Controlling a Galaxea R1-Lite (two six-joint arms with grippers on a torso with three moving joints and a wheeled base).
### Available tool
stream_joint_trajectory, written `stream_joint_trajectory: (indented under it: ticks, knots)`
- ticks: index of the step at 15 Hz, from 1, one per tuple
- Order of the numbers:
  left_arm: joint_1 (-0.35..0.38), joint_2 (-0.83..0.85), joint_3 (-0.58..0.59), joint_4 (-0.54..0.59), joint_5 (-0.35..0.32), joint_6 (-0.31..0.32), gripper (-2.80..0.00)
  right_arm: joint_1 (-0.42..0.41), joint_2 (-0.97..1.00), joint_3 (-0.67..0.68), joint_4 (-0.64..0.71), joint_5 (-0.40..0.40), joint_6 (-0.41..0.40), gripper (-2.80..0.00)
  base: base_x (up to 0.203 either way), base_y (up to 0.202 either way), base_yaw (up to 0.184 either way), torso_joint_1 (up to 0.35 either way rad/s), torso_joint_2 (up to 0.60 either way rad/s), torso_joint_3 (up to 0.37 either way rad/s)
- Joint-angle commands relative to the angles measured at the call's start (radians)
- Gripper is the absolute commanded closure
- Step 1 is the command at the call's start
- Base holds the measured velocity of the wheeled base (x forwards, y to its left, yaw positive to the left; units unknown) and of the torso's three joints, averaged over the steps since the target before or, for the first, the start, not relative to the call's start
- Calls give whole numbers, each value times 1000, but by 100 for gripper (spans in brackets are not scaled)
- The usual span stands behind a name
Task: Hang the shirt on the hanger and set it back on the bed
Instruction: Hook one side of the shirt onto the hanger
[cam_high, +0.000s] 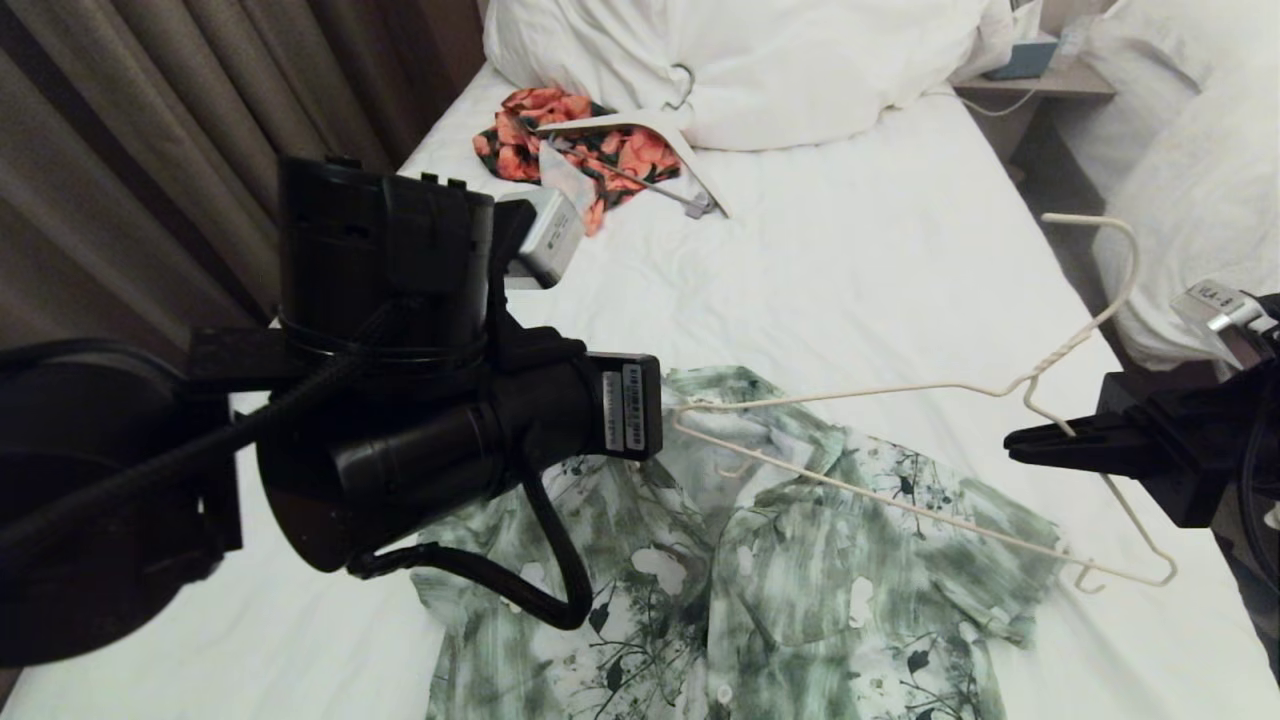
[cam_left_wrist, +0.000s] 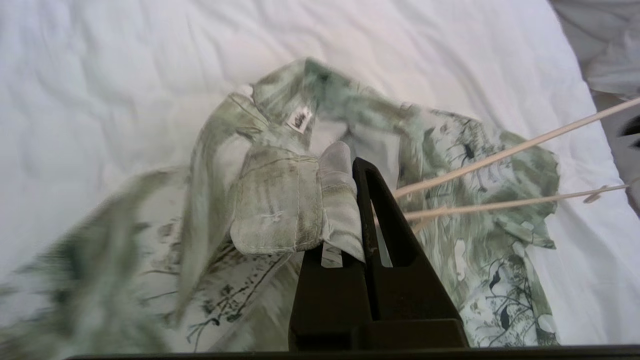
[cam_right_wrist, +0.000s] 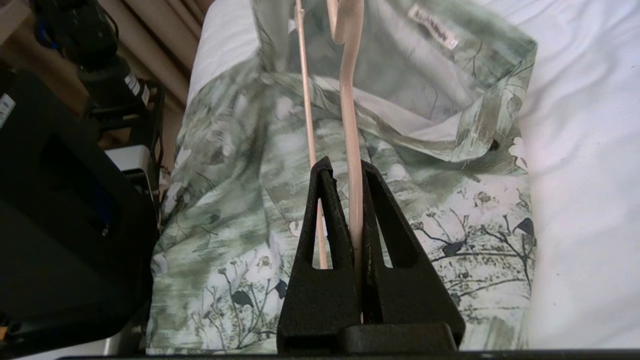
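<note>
Orange-red floral garment (cam_high: 560, 140) under thick white hanger (cam_high: 655, 135) (metal hook); nightstand (cam_high: 1040, 80) beyond; curtains (cam_high: 150, 150) left.

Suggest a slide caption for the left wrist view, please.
Left gripper pinches the green floral shirt by its collar over the bed as the wire hanger reaches in.

Soft, even indoor light, the bed (cam_high: 850, 270) reading bright white without harsh glare. Motion blur smears the shirt (cam_left_wrist: 100, 270) in the left wrist view. The curtains (cam_high: 150, 150) sit dim, the black arm dark.
</note>
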Motion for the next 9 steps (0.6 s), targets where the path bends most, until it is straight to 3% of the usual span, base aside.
stream_joint_trajectory:
  ticks: [1,4,9]
  knots:
    - [-18,-1,-23,-3,9,23,0,20,27,-10,2,-8,-6,0,0,0,0,0,0,0]
    - [-26,17,-48,16,8,39,0,57,56,-27,0,-22,-6,0,0,0,0,0,0,0]
    - [-127,94,-163,51,12,43,0,77,71,-56,0,-23,-6,0,0,0,0,0,0,0]
